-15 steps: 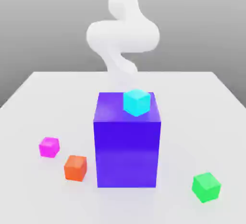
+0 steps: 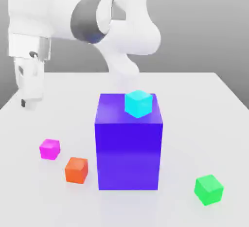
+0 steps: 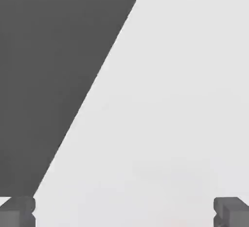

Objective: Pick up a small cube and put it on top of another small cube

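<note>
- While the arm [image 2: 51, 14] reaches over toward the exterior view's left, the gripper [image 2: 30, 99] hangs above the table [image 2: 194, 109] near its edge on that side, pointing down with a slight tilt.
- The gripper is released: in the hand view its two fingers [image 3: 233, 214] stand wide apart, with only pale tabletop between them.
- The pink cube [image 2: 49, 149] sits on the table at the exterior view's left, below the gripper in that view and well apart from it.
- Just beside the pink cube, a little closer to the camera and toward the exterior view's right, rests the orange cube [image 2: 76, 170]; a strip of table separates the two.
- The block [image 2: 128, 153], big and blue-purple, stands upright in the middle, between the orange cube and the green cube [image 2: 208, 190].
- On top of the block is the cyan cube [image 2: 138, 104], toward the exterior view's right, with one of its upright edges turned to the camera.
- The green cube lies on the table at the exterior view's right, well apart from the block and turned at an angle.
- In the hand view, the table's straight edge runs slantwise against a dark grey area beyond.
</note>
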